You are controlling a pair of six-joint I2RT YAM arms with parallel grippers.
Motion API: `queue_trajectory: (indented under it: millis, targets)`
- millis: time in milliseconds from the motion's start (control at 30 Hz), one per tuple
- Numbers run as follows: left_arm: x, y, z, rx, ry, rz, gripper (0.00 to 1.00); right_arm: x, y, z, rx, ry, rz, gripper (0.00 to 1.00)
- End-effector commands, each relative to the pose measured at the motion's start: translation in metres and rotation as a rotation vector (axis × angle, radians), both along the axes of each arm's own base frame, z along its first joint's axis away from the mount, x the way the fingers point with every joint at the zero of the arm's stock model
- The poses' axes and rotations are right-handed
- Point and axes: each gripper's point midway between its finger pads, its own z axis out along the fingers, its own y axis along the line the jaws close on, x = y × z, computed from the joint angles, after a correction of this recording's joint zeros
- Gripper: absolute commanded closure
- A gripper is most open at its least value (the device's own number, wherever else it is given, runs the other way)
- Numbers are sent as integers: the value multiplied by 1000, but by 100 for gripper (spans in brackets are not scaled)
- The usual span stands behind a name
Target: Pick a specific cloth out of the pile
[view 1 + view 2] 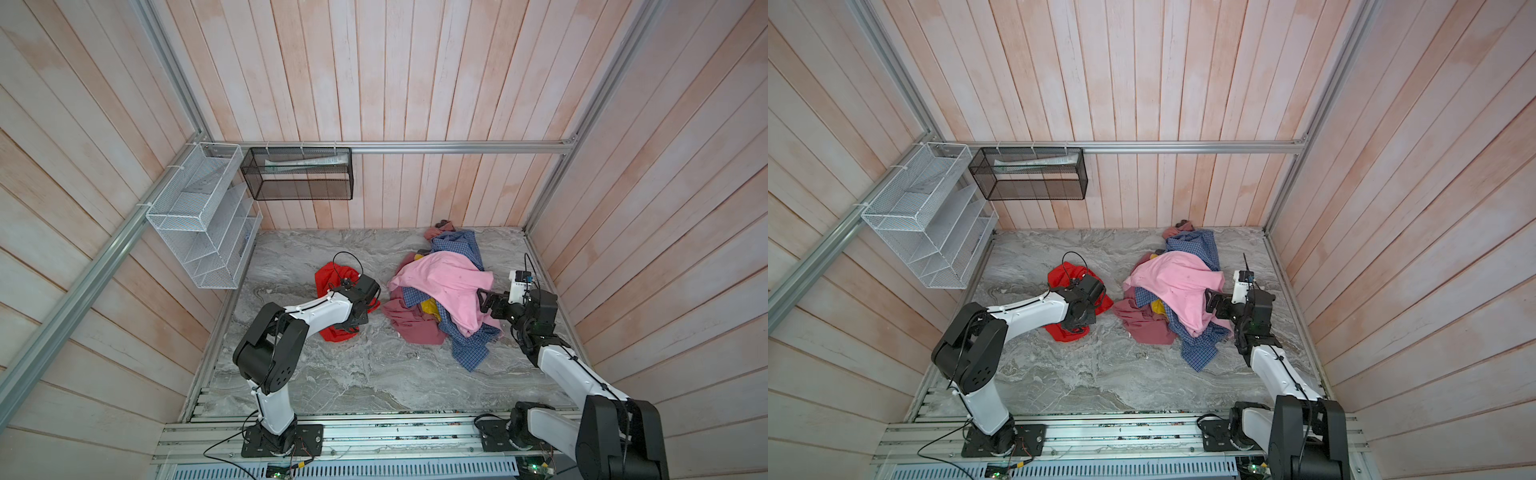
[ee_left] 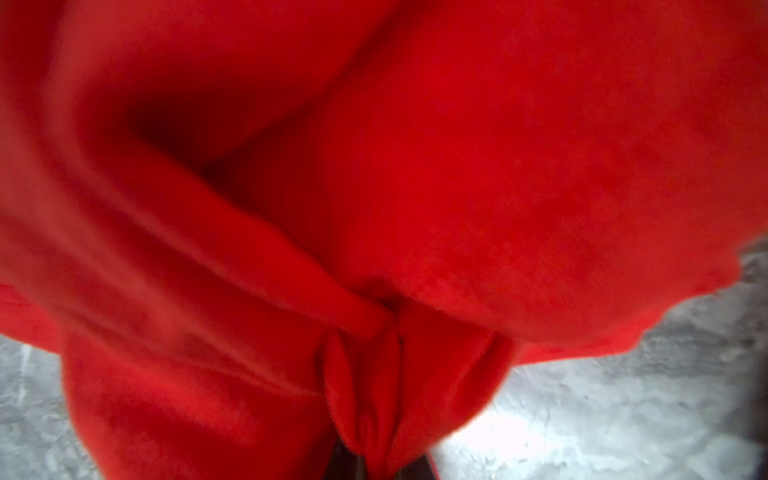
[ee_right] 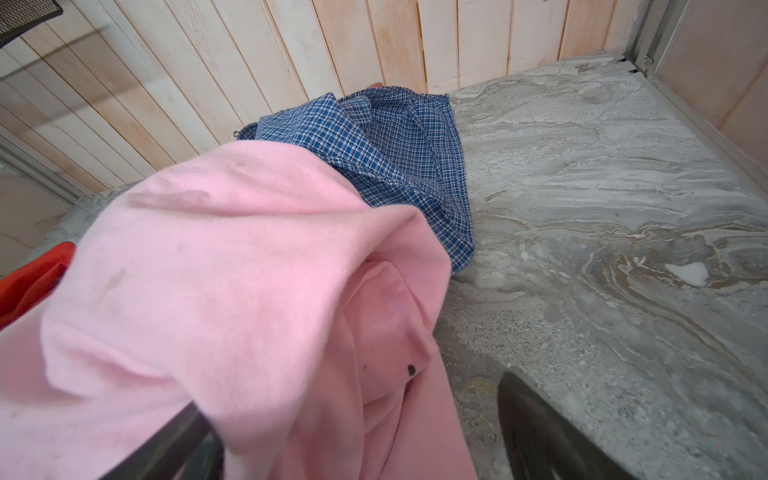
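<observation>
Cloth (image 2: pixel 436 187) in closed left end effector (image 2: pixel 379 459)

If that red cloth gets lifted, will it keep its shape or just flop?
Probably floppy: the red cloth bunches into soft folds in the left wrist view. Likely light for its size, since it looks thin and lies crumpled on the table. Lifted, it would probably hang and trail.

The cloth (image 1: pixel 326 278) lies left of the pile (image 1: pixel 449 282), apart from it. Both rest on the table (image 1: pixel 374 374).
</observation>
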Motion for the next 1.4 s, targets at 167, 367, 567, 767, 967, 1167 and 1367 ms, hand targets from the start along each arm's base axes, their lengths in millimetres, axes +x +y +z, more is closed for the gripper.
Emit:
queue_trajectory:
  millis: [167,367,567,767,967,1167,1367]
  targets:
    - [41,14,146,4,-425,24,100,2,-9,23,-35,-75,-36,2]
    - [41,35,234,31,-669,53,100,-2,-13,36,-50,-131,-60,2]
    - [38,45,303,38,-849,48,100,-1,-15,54,-47,-188,-74,2]
    - [41,48,341,34,-940,41,100,-2,-15,66,-42,-218,-80,2]
    - [59,66,347,12,-971,73,100,-3,-14,68,-38,-219,-72,2]
    - [77,79,290,-73,-874,118,100,-3,-13,68,-45,-219,-70,2]
    - [78,89,225,-64,-748,174,100,-4,-14,67,-53,-217,-70,2]
